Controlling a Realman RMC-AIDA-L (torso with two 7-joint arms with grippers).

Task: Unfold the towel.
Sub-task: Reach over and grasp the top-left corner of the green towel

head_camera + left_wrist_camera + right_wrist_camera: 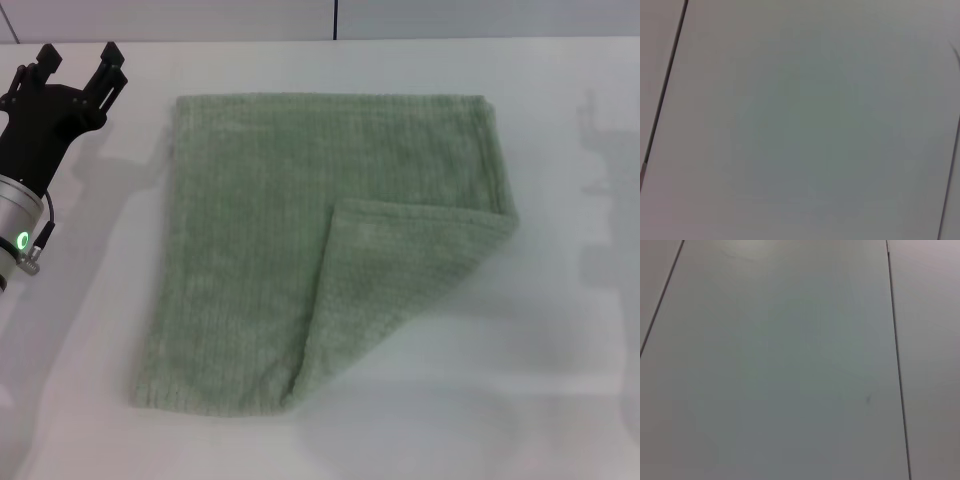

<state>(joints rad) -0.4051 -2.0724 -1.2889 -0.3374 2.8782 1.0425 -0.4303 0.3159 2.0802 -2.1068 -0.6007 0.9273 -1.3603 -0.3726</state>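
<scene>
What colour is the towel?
Pale sage green with fine ribbing; the towel shows best in the head view.

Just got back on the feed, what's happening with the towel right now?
Nothing is holding the towel. It lies flat on the white table, with its near right corner folded back over itself as a triangular flap. The left tool hovers open beside the towel's far left corner, not touching it. The right tool is out of view.

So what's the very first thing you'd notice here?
The big green towel lying mid-table, with its near right corner folded over into a triangle. Next, the black left gripper at the far left, fingers open, off the towel.
</scene>
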